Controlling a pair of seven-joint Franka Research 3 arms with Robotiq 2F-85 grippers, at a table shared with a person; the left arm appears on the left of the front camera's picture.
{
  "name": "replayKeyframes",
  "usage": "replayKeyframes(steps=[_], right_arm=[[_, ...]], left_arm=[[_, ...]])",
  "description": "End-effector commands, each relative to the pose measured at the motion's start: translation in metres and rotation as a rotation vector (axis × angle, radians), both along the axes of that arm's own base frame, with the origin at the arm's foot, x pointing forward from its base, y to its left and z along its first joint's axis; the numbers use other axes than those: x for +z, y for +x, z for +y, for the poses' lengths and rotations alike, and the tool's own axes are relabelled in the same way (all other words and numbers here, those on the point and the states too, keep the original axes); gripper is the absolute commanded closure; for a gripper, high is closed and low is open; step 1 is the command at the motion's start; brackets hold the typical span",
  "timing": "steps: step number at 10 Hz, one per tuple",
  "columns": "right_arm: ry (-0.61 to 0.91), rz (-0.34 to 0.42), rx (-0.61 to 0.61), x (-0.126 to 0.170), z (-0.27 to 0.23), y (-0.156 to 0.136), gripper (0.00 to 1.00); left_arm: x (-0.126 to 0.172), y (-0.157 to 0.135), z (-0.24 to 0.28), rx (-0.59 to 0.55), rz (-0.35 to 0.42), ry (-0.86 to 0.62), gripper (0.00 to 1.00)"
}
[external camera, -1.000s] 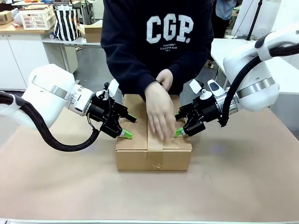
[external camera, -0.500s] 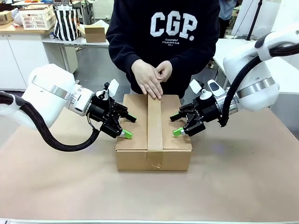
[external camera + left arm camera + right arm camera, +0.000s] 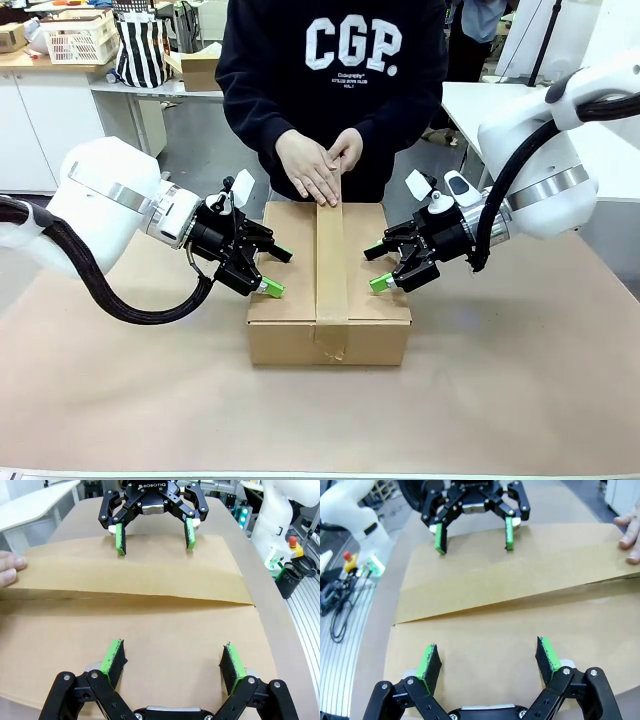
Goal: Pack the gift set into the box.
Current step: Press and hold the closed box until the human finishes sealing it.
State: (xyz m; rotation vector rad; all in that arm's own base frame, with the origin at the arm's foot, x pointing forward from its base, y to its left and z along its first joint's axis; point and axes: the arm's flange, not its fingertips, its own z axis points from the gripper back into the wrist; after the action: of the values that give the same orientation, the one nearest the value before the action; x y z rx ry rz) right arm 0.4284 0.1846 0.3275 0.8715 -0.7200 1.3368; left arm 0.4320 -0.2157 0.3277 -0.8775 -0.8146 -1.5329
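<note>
The box (image 3: pixel 290 310) stands closed in the middle of the table, with a brown tape strip (image 3: pixel 330 270) running along its top seam. A person's hands (image 3: pixel 312 168) press the tape at the far edge. My left gripper (image 3: pixel 275 270) is open over the box's left top flap, and my right gripper (image 3: pixel 376 266) is open over the right flap. In the left wrist view my own fingers (image 3: pixel 116 652) spread just above the cardboard (image 3: pixel 150 630), facing the right gripper (image 3: pixel 154 535). The right wrist view mirrors this, with the left gripper (image 3: pixel 474 530) opposite. The gift set is hidden.
The table (image 3: pixel 500 400) is covered in brown paper, with open room around the box. Behind the person, a counter holds a white basket (image 3: pixel 78 38), a striped bag (image 3: pixel 142 48) and a small brown carton (image 3: pixel 200 70). Cables (image 3: pixel 335 605) lie off the table's side.
The person's hand slid along the tape from the near part of the box top to its far edge, joining the other hand. Both arms stayed nearly still.
</note>
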Motion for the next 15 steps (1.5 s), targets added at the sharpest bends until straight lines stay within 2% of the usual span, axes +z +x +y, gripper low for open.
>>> replayKeyframes(steps=[1,15], right_arm=[[-0.005,0.003,-0.008,-0.0026,0.0001,-0.0008,0.00],[-0.005,0.003,-0.008,-0.0026,0.0001,-0.0008,0.00]], left_arm=[[-0.0028,0.0002,0.0004,0.005,0.010,-0.011,0.00],[-0.0028,0.0002,0.0004,0.005,0.010,-0.011,0.00]])
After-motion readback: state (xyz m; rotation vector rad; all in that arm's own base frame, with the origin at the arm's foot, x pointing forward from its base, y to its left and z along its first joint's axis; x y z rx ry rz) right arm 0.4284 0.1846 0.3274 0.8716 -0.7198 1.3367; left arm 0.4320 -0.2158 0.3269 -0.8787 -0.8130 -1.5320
